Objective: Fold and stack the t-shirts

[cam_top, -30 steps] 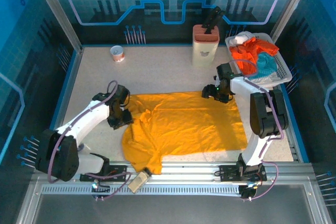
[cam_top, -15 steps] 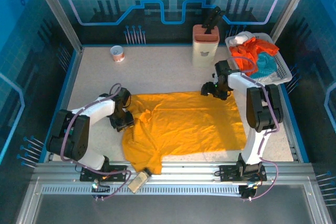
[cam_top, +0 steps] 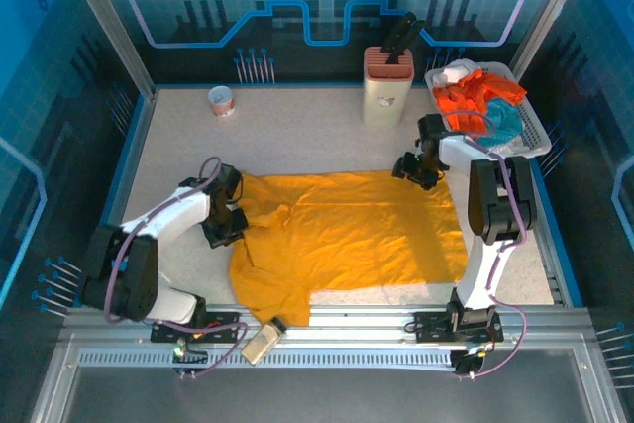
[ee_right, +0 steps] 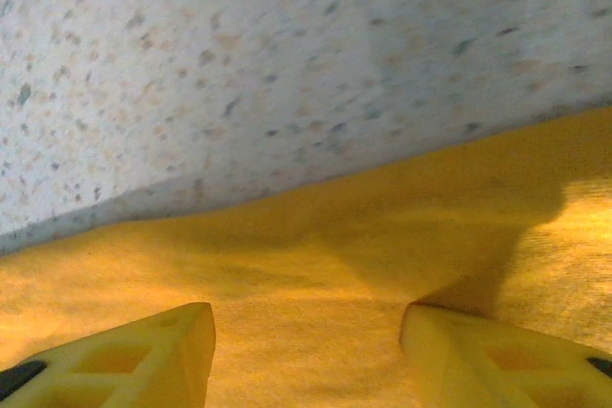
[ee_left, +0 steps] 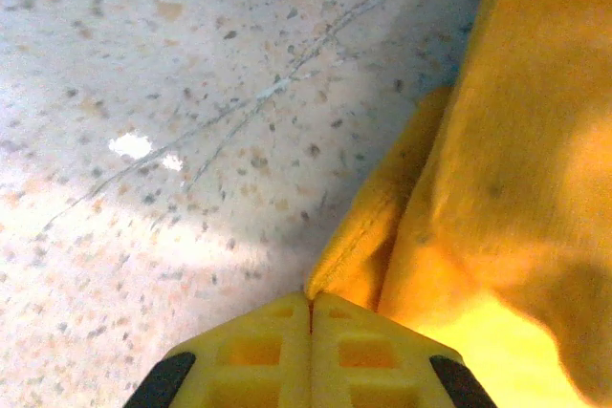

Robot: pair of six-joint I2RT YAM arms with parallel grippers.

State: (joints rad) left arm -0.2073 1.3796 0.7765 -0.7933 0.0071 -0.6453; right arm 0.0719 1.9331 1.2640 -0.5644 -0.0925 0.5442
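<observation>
Golden-yellow t-shirt is lying spread across the middle of the tabletop, its far edge running nearly straight between the two arms. Its near-left part is bunching into folds and reaching down to the tabletop's near edge.

The left hand is pressing down at the shirt's left edge. In the left wrist view its fingers are meeting tightly, and the folded hem of the cloth is running right into their tips, so it is pinching that edge. The right hand is sitting at the shirt's far-right corner. In the right wrist view its fingers are standing partly apart with the yellow cloth lying flat beneath and between them, gripping nothing, just inside the shirt's far hem.

Bare speckled tabletop is stretching from the shirt's far edge to the back wall, and a strip is running along the left edge beside the left arm. A small cup is standing near the far-left corner and a cream holder at the far edge. A white basket in the far-right corner is holding an orange-red shirt and a teal shirt in a heap.
</observation>
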